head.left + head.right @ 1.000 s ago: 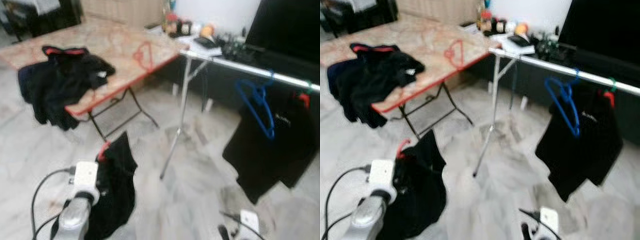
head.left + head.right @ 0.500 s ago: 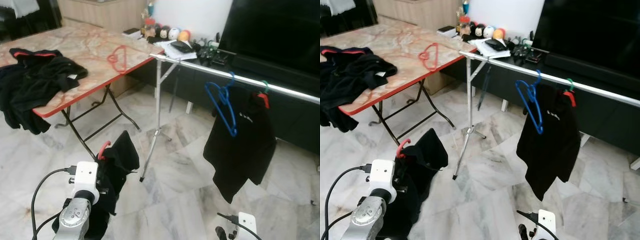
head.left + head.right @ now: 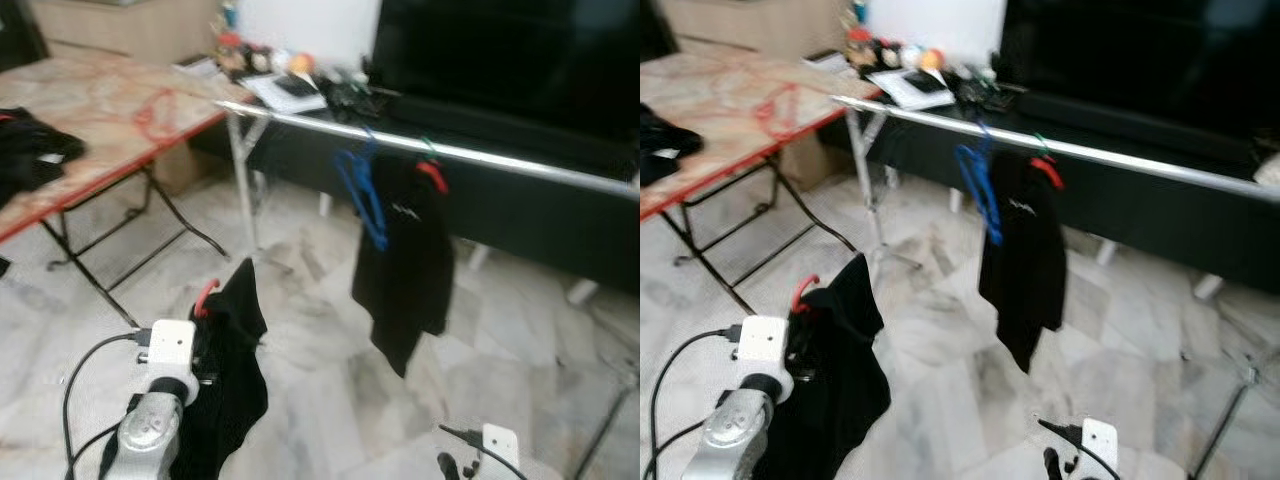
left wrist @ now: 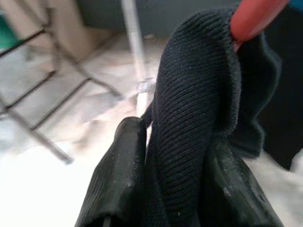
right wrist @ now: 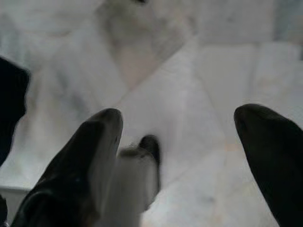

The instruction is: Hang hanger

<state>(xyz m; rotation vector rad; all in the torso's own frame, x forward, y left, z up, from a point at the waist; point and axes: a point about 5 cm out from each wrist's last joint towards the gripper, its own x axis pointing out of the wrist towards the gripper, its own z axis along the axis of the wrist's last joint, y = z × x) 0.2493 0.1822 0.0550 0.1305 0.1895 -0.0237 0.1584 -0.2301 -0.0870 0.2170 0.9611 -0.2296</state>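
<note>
1. Left gripper [image 4: 175, 179] clamped on black garment [image 3: 232, 370] w/ red hanger [image 3: 205, 296], near left, low over floor.
2. Right gripper [image 5: 184, 156] spread wide, nothing held, idle near right.
3. Rail [image 3: 480, 155] farther off, centre-right; already carries blue hanger [image 3: 362, 195] & hung black shirt [image 3: 405, 265].
4. Not hung yet. Left to do: approach rail, lift, hook red hanger on.

Table [image 3: 90, 110] left, rail [image 3: 470, 155] right of it, cabinet [image 3: 540, 215] behind
</note>
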